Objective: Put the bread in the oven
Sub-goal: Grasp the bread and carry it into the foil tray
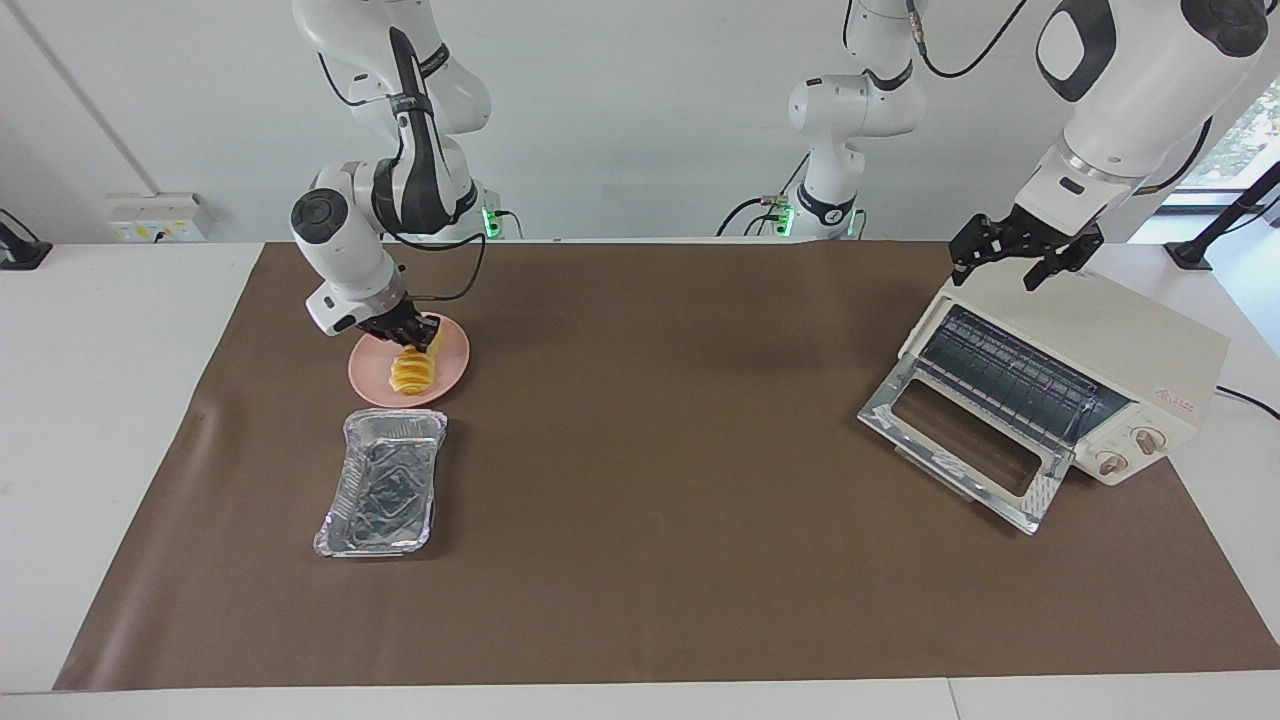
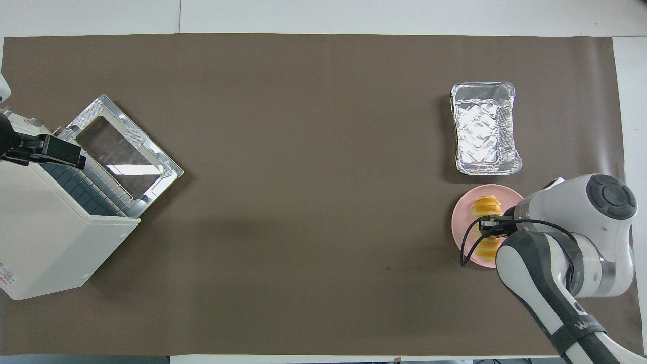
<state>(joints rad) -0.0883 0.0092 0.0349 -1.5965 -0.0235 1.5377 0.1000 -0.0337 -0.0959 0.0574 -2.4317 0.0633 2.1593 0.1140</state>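
The bread (image 1: 411,374), a ridged yellow-orange loaf, lies on a round pink plate (image 1: 455,352) toward the right arm's end of the table. My right gripper (image 1: 410,334) is down on the loaf's middle and hides part of it; in the overhead view this gripper (image 2: 493,226) covers the bread (image 2: 486,206) crosswise. The cream-white oven (image 1: 1110,335) stands at the left arm's end, its glass drop door (image 1: 965,440) folded down and the rack showing. My left gripper (image 1: 1000,268) hangs open and empty over the oven's top.
A silver foil tray (image 1: 384,482) lies empty just beside the plate, farther from the robots. A brown mat (image 1: 660,420) covers the table. The left arm's base stands at the table's robot end.
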